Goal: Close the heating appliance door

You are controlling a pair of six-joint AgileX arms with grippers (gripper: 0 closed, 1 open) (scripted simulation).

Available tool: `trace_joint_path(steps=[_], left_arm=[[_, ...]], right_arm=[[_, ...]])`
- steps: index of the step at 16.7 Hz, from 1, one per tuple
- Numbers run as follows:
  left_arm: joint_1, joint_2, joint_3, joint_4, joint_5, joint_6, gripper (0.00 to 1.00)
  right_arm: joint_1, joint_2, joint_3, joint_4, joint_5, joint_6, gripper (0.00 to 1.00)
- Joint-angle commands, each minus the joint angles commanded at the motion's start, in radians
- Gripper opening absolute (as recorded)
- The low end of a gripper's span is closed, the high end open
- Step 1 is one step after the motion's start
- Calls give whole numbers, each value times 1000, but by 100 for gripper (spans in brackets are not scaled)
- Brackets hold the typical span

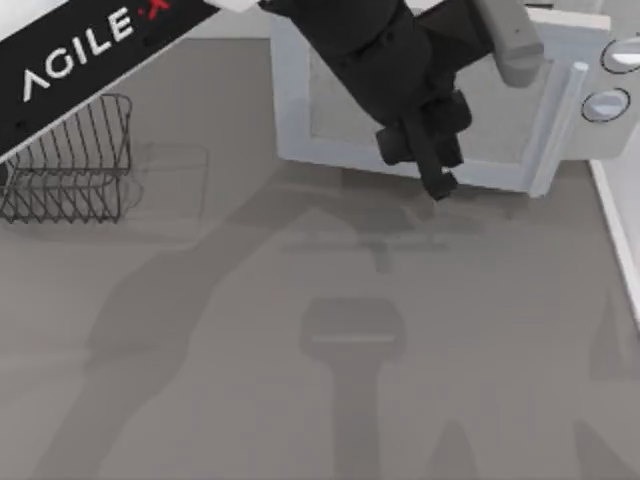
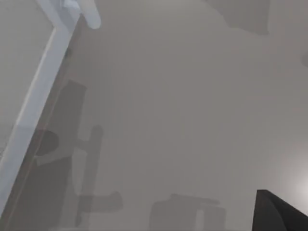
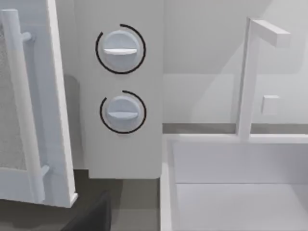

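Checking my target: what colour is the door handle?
White, like the door; the handle shows best in the right wrist view.

Rendered kitchen: white microwave (image 1: 440,100), sink (image 3: 231,183) with faucet (image 3: 250,77), wire dish rack (image 1: 70,165) on grey counter (image 1: 320,350).

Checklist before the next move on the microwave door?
1. Door shut flush: not ok; in the right wrist view its handle edge stands proud of the knob panel.
2. Left hand at the door: ok, by its front edge; contact cannot tell.
3. Gap behind the door free: cannot tell, hidden.
4. Wire rack out of the way: ok, at the table's left.
5. Right arm out of the way: cannot tell; it hangs near the knobs.
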Motion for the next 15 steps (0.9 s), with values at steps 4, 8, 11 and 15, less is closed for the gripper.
trace_joint_path(steps=[4,8,11,15], left_arm=[[-43,0,2,-59,21,5,0],[-51,78,42,-75,8,-40,0],[-29,111,80,-36,-17,-61,0],[-13,102,98,0,-31,-61,0]], right_arm=[[0,0,0,0,0,0,100],[0,0,0,0,0,0,100],[0,0,0,0,0,0,100],[0,0,0,0,0,0,100]])
